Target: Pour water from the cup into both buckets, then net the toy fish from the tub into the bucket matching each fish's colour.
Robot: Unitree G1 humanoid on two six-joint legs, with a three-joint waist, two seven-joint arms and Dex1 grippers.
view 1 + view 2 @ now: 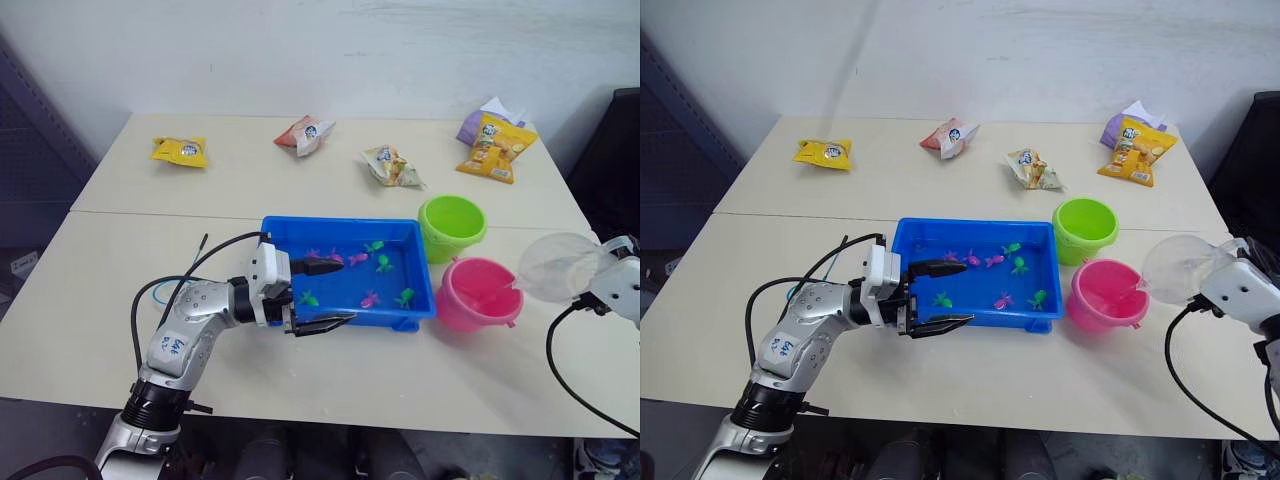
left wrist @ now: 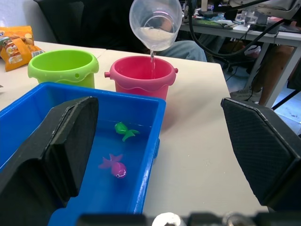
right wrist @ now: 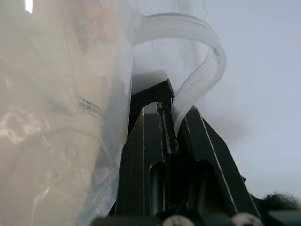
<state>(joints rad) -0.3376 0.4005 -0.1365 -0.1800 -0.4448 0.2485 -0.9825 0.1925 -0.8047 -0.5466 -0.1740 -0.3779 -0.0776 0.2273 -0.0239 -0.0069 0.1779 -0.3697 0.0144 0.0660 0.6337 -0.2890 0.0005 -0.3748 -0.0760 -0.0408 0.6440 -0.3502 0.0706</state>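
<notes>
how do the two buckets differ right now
The pink bucket is taking a thin stream of water from the tilted cup above it; the green bucket has nothing pouring in. Green sits farther from the robot, pink nearer, side by side next to the tub. Both are upright, similar in size.

2 buckets [image 1: 452,226], 1 cup [image 1: 558,266], 1 tub [image 1: 400,262]
</notes>
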